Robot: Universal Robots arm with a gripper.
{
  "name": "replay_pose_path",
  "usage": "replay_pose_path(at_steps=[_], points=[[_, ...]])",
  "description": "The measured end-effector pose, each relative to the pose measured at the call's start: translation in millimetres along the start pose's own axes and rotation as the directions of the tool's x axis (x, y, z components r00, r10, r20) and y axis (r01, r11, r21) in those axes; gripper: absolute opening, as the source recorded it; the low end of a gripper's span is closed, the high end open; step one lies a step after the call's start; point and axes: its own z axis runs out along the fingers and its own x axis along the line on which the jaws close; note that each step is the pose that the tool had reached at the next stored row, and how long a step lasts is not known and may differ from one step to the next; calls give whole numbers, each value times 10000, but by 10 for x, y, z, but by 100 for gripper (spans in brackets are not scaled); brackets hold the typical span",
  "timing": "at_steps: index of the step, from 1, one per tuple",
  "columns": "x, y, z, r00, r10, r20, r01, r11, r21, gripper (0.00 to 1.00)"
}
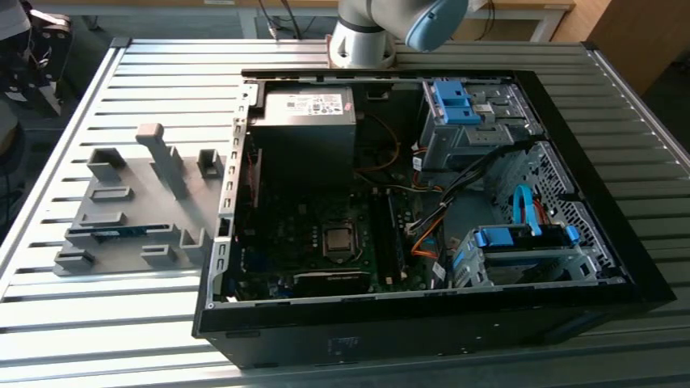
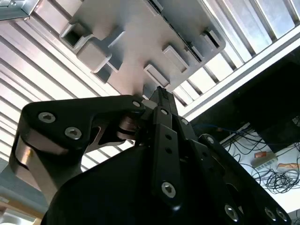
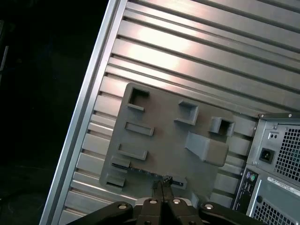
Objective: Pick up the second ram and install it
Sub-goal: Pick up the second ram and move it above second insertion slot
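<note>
A ribbed metal table [image 1: 108, 323] carries an open black computer case [image 1: 410, 339] lying on its side and, just beside it toward the exterior view's left, a flat grey holder plate [image 1: 135, 212] with upright blocks.

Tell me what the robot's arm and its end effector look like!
The arm is a silver-grey tube with a light blue cap on its joint. The end effector is black, built from flat linked bars with rounded ends, joined by shiny silver screws.
</note>
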Motion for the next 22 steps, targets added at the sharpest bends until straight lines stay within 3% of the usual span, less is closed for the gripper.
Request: replay_pose_path(at_steps=[22], points=[[0, 0, 0, 9999, -145, -4, 145, 9999, -1, 11]])
